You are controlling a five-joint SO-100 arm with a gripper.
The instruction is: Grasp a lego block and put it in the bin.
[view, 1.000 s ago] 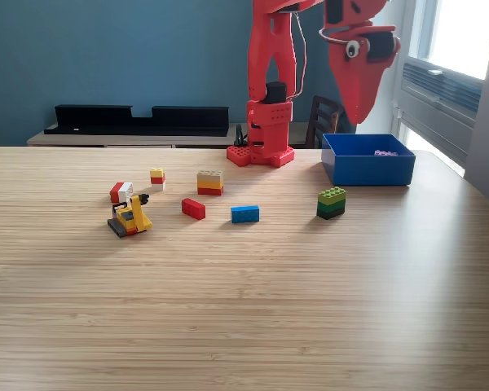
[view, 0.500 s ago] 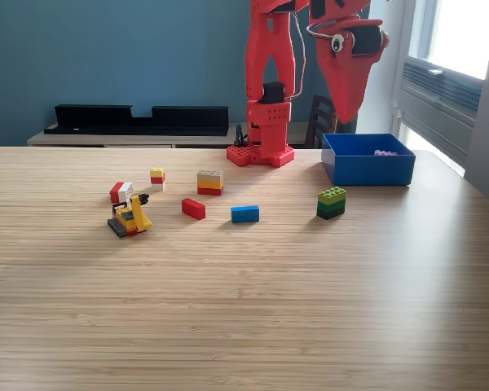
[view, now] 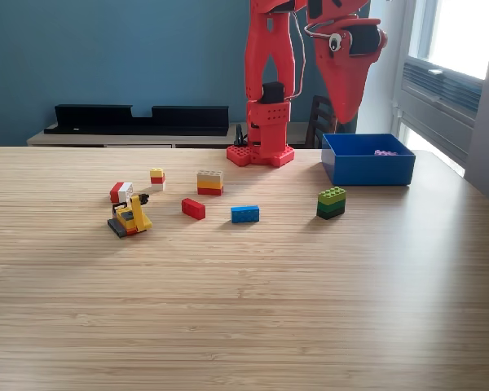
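Note:
The blue bin (view: 367, 168) sits at the back right of the wooden table, with a small pink piece (view: 385, 152) inside it. My red gripper (view: 345, 116) hangs point-down in the air above the bin's back left corner; its jaws look closed together with nothing in them. Loose lego blocks lie to the left: a green stack (view: 332, 203), a blue brick (view: 244, 213), a red brick (view: 193, 208), a tan-yellow-red stack (view: 210, 182), a small yellow-red-white stack (view: 157, 178) and a red-white piece (view: 121, 192).
A yellow lego vehicle (view: 130, 218) stands at the exterior view's left. The arm's red base (view: 261, 153) is bolted at the table's back edge. Behind it are a black shelf (view: 138, 120) and a dark chair (view: 320, 120).
The gripper has swung to the exterior view's left and slightly up, from over the bin's middle to above its back left corner. The blocks have not moved.

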